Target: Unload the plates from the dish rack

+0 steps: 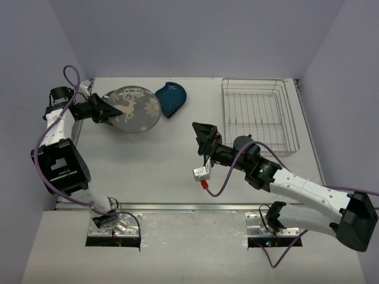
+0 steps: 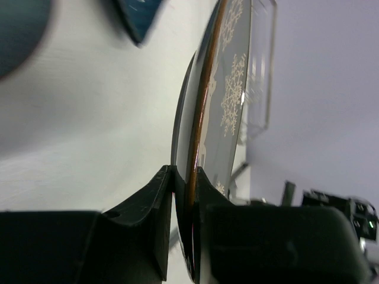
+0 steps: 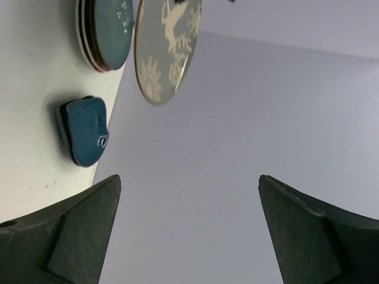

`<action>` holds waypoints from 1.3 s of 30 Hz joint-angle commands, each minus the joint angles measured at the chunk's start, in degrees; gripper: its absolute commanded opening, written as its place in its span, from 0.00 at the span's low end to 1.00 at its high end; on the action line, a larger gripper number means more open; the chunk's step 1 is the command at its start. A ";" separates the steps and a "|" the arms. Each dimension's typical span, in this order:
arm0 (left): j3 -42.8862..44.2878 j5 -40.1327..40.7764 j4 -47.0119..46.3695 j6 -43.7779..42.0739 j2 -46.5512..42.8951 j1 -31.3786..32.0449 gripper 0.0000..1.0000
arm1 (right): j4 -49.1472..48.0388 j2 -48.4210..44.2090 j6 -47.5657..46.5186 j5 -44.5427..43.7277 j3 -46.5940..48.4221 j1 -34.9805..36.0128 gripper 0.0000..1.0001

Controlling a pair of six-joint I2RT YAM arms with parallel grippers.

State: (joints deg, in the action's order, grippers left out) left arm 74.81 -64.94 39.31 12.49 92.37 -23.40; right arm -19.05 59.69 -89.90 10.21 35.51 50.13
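My left gripper (image 1: 108, 110) is shut on the rim of the grey deer plate (image 1: 135, 109) at the table's far left; the left wrist view shows its jaws (image 2: 185, 173) pinching the plate's edge (image 2: 230, 89). In the right wrist view the deer plate (image 3: 169, 41) hangs tilted beside a glossy teal plate (image 3: 111, 28) stacked on a white-and-red plate (image 3: 83, 32). The dark blue leaf dish (image 1: 172, 97) lies on the table to its right. The wire dish rack (image 1: 258, 115) at the far right holds no plates. My right gripper (image 1: 204, 135) is open and empty mid-table, its jaws (image 3: 189, 180) wide apart.
Purple walls close in the table at the back and on both sides. A white camera with a red plug is mounted on the right gripper. The arm bases (image 1: 112, 225) sit at the near edge.
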 commanded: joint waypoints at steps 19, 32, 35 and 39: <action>17.12 13.48 -24.62 9.73 22.63 -6.74 0.00 | 20.15 -3.64 20.39 -19.20 10.81 0.41 0.99; 19.63 18.96 -19.87 5.89 26.63 -6.72 0.51 | 21.90 -4.15 22.45 -20.14 10.73 0.41 0.99; 20.59 22.99 -16.53 2.36 26.35 -6.63 0.63 | 21.51 -4.03 22.83 -20.03 10.58 0.41 0.99; 21.93 32.12 -11.73 -3.19 24.85 -5.81 0.89 | 21.08 -3.64 23.36 -19.79 10.38 0.41 0.99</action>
State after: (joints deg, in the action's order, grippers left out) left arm 93.05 -40.29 24.70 16.05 120.31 -30.01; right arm 4.19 56.27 -68.46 -9.02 43.66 50.13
